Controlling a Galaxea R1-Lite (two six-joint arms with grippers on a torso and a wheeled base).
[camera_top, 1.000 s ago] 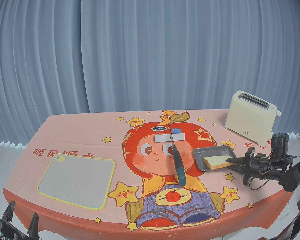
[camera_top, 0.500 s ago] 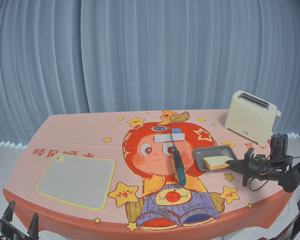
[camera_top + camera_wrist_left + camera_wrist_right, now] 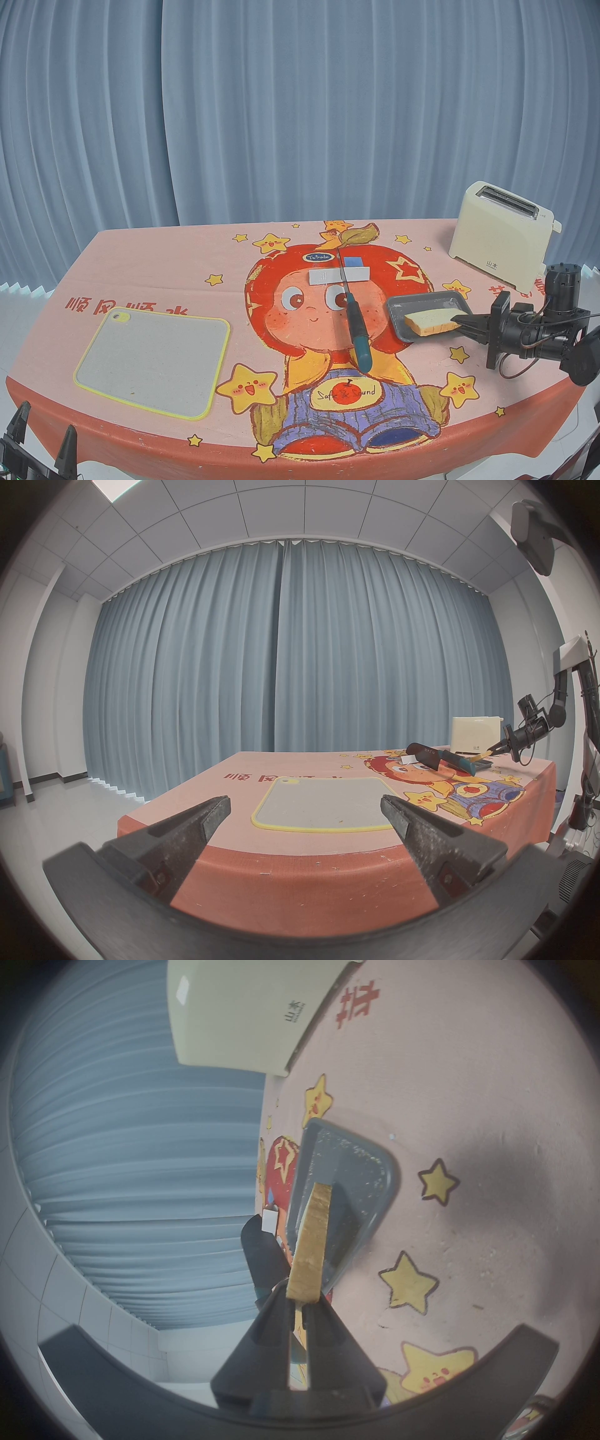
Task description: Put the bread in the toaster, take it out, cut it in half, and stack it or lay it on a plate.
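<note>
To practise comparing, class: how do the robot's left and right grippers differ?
The left gripper has open, empty jaws; the right gripper has jaws shut on the bread. The left gripper sits off the front left corner of the table; the right gripper is over the table, at the tray. Both are dark and two-jawed.

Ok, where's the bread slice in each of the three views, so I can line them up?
Head view: bread slice right of centre, pinched by the right hand at the grey tray.
Left wrist view: a small tan sliver far off, just beside the toaster.
Right wrist view: mid-picture, edge-on in the right hand's grip.
Shared landmark: the cream toaster, near the bread in all three.
</note>
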